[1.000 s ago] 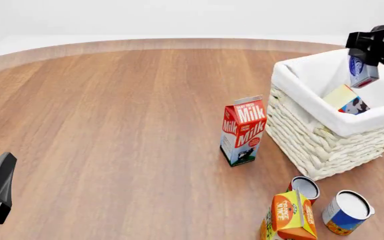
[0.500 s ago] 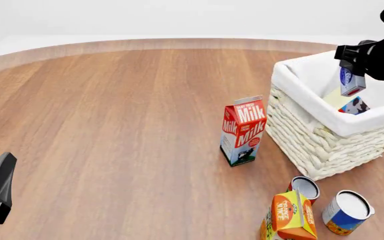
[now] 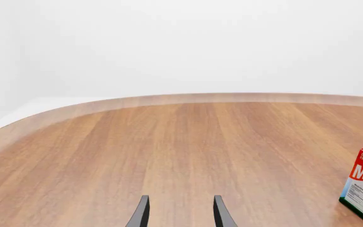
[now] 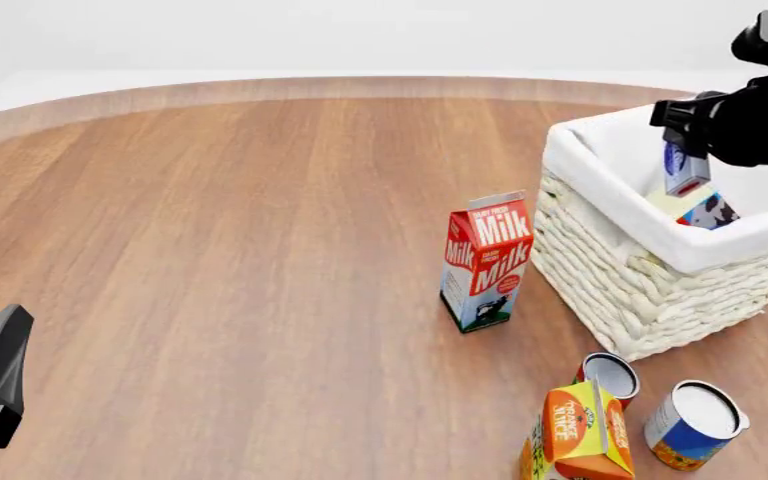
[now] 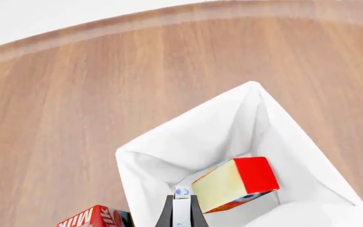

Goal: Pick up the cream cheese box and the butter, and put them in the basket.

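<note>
Cream cheese box (image 4: pixel 682 167), seemingly light, stiff and smooth, hangs over the basket (image 4: pixel 624 260) above the butter (image 4: pixel 695 206), clenched across its flat faces by your right pincer (image 4: pixel 684 150); left pincer (image 3: pixel 179 215) stands released.

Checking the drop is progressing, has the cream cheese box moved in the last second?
Yes. In the front view the cream cheese box, held by the right gripper, has gone left and down, deeper into the basket, toward the butter.

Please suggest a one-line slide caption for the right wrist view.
Right gripper holds the cream cheese box above the basket, beside the butter.
</note>
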{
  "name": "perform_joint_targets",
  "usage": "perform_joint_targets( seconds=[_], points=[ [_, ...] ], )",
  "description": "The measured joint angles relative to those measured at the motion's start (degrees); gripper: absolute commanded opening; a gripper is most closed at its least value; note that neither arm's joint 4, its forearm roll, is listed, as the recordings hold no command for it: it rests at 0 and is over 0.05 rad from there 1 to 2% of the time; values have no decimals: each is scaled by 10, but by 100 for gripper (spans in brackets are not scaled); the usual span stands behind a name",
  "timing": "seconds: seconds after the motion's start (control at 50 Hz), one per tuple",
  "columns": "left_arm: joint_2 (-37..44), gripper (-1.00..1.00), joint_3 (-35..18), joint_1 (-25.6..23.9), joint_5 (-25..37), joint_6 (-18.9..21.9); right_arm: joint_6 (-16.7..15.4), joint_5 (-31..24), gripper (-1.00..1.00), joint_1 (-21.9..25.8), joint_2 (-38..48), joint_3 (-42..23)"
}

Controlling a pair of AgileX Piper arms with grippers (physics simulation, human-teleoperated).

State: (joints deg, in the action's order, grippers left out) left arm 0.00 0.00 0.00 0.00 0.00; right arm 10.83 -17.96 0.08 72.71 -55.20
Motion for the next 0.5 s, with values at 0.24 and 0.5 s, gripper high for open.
perform_joint_targets(
  seconds=[0.24, 0.5],
  points=[
    [0, 100, 0, 0, 0, 0, 3, 19, -100, -1, 18, 11],
    [0, 100, 0, 0, 0, 0, 5, 34, -100, -3, 33, 20]
  ],
)
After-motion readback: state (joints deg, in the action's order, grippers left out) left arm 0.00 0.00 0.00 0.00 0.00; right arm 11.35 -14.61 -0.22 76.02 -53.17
